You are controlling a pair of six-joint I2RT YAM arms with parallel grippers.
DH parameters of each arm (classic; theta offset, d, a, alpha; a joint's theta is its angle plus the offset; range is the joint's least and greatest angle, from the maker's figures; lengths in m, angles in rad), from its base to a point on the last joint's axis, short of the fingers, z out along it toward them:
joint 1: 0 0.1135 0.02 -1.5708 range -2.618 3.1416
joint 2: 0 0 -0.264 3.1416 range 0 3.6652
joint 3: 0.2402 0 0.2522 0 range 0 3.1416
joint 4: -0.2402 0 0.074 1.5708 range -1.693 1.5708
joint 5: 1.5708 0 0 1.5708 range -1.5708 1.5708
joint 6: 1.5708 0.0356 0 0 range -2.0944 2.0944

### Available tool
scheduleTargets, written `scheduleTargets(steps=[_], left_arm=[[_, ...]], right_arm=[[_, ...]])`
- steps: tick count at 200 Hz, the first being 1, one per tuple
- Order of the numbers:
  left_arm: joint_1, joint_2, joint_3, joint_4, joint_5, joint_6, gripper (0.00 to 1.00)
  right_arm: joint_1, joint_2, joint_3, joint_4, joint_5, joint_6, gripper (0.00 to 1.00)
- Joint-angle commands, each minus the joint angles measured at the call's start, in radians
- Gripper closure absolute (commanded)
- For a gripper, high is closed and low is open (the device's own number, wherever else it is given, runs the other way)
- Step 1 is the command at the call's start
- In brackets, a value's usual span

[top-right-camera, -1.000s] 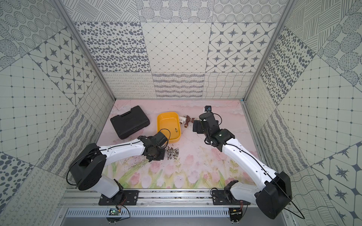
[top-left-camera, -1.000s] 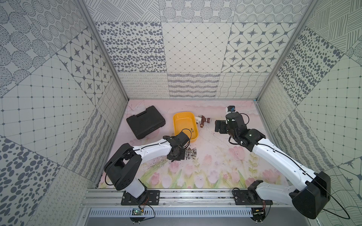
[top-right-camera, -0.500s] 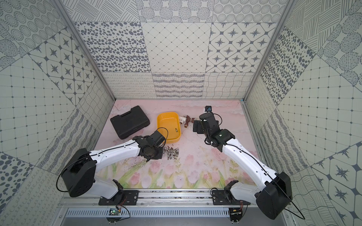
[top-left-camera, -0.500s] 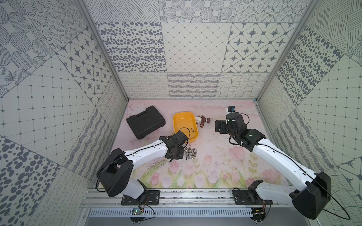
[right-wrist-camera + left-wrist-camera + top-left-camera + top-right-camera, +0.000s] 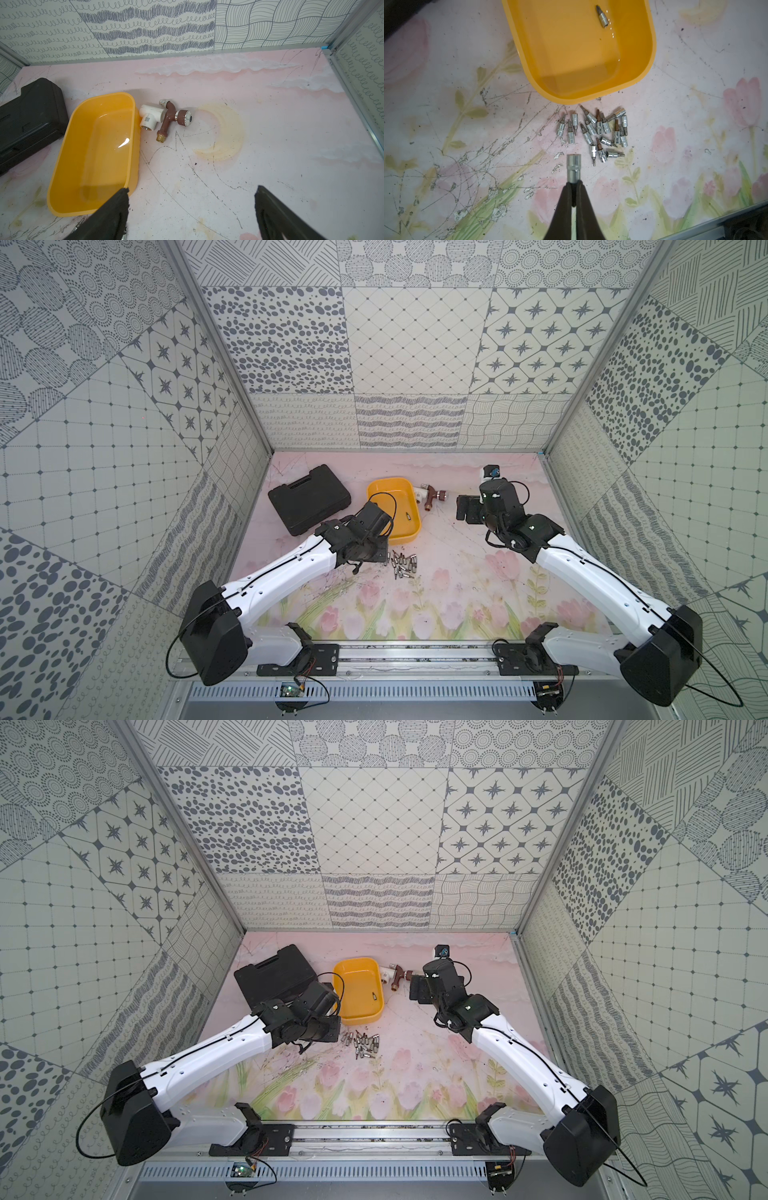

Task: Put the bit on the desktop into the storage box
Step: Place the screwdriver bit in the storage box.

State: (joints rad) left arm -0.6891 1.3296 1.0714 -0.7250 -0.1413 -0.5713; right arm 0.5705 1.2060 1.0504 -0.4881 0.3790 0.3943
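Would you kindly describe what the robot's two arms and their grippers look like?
The left arm and right arm have smooth white link shells with black joint housings and bulky black shoulder motors. Thin black cables loop loosely outside them. The left gripper and right gripper end in dark, tapering fingers.

Left arm [image 5: 286,572] & right arm [image 5: 590,572]: white shells, black joints. Thin black cables [image 5: 382,493] loop at wrists & shoulders.

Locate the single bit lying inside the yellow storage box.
In both top views the bit lies on the floor of the storage box, close to its right wall, the side facing the brown tap.
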Motion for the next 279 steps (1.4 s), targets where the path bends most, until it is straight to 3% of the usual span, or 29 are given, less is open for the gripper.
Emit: scheduleTargets(steps=[1, 56, 146, 279], left_arm=[[0.045, 0.034, 0.078, 0.019, 0.045, 0.081, 1.0], [0.1, 0.209, 0.186, 0.103, 0.146, 0.103, 1.0], [0.12, 0.528, 0.372, 0.124, 0.167, 0.103, 1.0], [0.131, 0.757, 0.503, 0.136, 0.16, 0.065, 1.0]], right_arm=[[-0.005, -0.031, -0.014, 0.035, 0.002, 0.015, 0.04], [-0.006, -0.079, -0.042, 0.036, 0.002, 0.024, 0.03], [-0.008, -0.13, -0.081, 0.037, -0.014, 0.058, 0.03], [-0.009, -0.124, -0.081, 0.037, -0.028, 0.064, 0.03]])
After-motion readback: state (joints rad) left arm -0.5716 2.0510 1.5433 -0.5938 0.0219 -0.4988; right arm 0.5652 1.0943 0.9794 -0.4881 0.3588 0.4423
